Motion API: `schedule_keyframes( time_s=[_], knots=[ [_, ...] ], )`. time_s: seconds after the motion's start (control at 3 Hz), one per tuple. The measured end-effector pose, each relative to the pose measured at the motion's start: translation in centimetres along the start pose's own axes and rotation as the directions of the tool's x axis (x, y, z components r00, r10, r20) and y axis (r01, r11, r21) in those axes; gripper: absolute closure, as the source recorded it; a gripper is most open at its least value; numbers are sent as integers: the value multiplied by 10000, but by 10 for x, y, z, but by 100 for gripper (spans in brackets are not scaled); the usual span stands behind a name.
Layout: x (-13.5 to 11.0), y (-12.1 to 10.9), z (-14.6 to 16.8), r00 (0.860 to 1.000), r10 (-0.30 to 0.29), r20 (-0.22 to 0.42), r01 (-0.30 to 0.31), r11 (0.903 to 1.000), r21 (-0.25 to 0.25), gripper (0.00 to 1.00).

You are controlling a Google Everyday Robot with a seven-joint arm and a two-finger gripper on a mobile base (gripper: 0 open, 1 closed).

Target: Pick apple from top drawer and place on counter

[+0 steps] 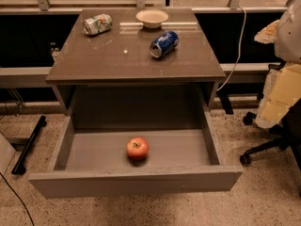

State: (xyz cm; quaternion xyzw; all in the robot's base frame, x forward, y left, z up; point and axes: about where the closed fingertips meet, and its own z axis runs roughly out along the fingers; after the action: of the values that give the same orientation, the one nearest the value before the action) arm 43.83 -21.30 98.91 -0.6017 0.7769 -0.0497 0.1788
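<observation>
The apple (137, 148) lies in the top drawer (136, 182) (gripper at the right edge).

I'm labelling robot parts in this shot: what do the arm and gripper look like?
At the right edge, a pale grey-white rounded shell above cream blocky segments are the gripper; no markings show.
</observation>
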Motion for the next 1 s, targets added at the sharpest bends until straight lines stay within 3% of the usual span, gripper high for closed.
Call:
schedule_keyframes(
  time_s=[0.33,0.67,1.0],
  knots=[
    [-1,1,2,9999,15,113,-15,10000,-9,0],
    [-8,4,13,9978,88,656,-83,9999,-76,0],
    [-20,5,34,9872,230,1577,-181,9993,-321,0]
  ],
)
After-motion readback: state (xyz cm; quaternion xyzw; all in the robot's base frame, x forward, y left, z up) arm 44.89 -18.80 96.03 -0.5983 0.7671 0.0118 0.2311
